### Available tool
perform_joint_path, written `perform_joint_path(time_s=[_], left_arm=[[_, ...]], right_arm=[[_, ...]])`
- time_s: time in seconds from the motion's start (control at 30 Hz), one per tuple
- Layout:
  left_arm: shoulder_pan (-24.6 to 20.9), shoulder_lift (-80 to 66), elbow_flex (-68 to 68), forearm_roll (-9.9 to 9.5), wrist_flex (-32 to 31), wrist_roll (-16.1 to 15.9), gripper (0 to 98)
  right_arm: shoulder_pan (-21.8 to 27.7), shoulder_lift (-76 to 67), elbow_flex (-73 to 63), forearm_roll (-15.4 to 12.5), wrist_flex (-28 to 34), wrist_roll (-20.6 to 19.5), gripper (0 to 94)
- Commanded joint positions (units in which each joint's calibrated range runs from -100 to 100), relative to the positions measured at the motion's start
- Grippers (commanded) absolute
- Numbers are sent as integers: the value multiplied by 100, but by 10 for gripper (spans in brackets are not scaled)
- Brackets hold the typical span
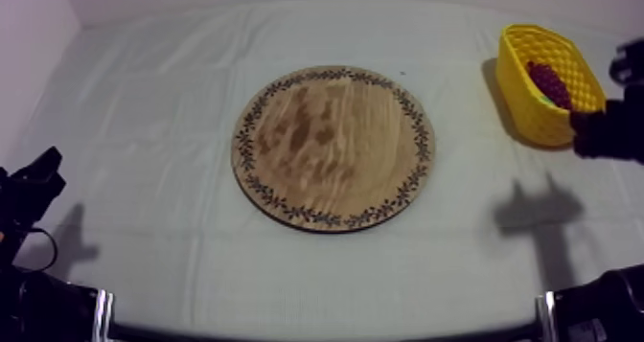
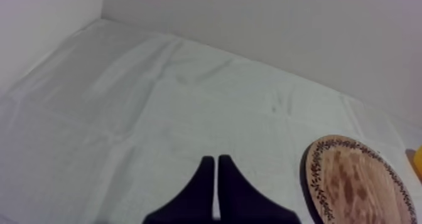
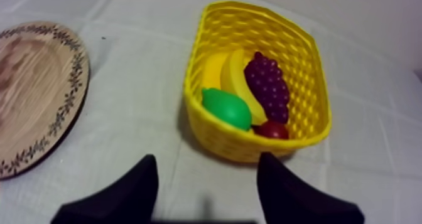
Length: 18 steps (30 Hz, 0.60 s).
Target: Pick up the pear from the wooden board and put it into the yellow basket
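The green pear [image 3: 227, 108] lies inside the yellow basket [image 3: 251, 148], beside a banana [image 3: 237, 79], a bunch of grapes [image 3: 268, 85] and a small red fruit [image 3: 272, 130]. My right gripper [image 3: 208, 159] hovers just in front of the basket, open, with nothing between its fingers. From above, the right gripper [image 1: 583, 127] sits at the near end of the basket [image 1: 522, 92], at the table's far right. The round wooden board [image 1: 333, 147] at mid-table is bare. My left gripper [image 2: 216, 159] is shut on nothing and rests low at the left [image 1: 38, 173].
Grapes [image 1: 548, 80] show over the basket's rim from above. The board's patterned rim [image 3: 66, 107] lies a short way left of the basket, with bare cloth between them. The back wall runs close behind the basket.
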Motion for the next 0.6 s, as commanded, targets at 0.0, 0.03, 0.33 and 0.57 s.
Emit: perform_joint_path(time_s=[0.0, 0.03, 0.33, 0.57], left_arm=[[0, 0, 0, -2, -1, 1, 1], [0, 0, 0, -2, -1, 1, 1], [0, 0, 0, -2, -1, 1, 1], [0, 0, 0, -2, -1, 1, 1]], right_arm=[[-6, -1450, 675, -85, 57, 83, 392], [-13, -1655, 815, -113, 89, 87, 367], [-42, -2948, 1353, -553, 970, -160, 39], [-93, -3313, 1507, -598, 926, -821, 9]])
